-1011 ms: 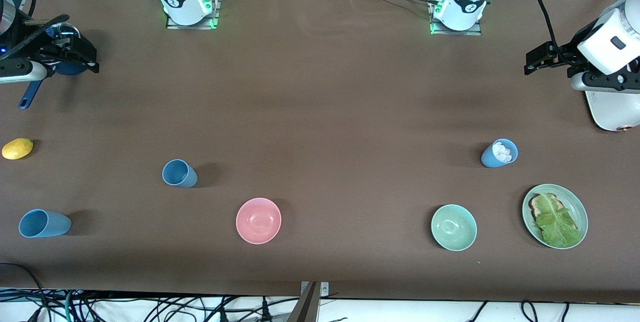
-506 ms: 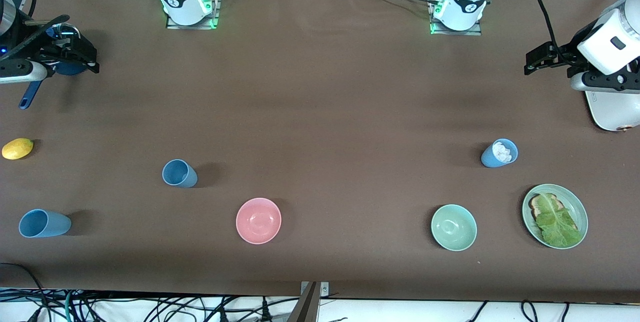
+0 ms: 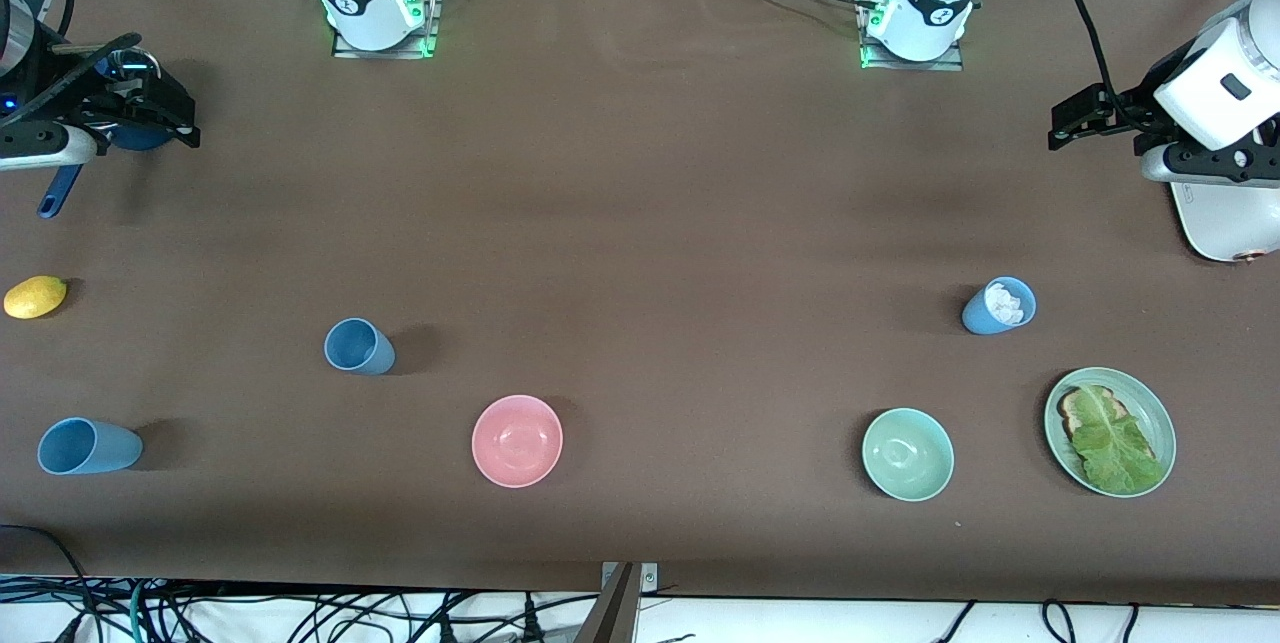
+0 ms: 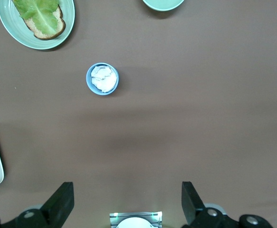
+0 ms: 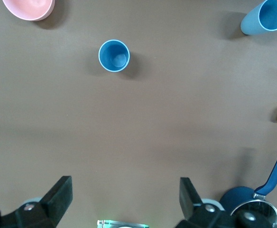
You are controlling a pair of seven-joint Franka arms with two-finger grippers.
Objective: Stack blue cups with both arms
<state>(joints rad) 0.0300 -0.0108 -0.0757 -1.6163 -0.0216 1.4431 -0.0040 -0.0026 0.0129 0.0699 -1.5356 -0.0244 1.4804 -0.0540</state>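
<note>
Pink bowl (image 3: 517, 440) between blue cups (image 3: 359, 346) (mint bowl (image 3: 907, 454) nearer).

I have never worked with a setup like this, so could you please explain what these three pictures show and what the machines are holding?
Two white robot arms stand at a brown table. One picture looks down from across the table; the other two come from cameras on each arm's wrist, looking down past its black fingers.

The left gripper hangs over its end of the table, beside a white appliance. The right gripper hangs over a dark-blue pot at its end. Both are open and hold nothing.

On the table stand three blue cups: one with white bits inside, two empty. There are also a pink bowl, a green bowl, a plate with toast and lettuce, and a lemon.
</note>
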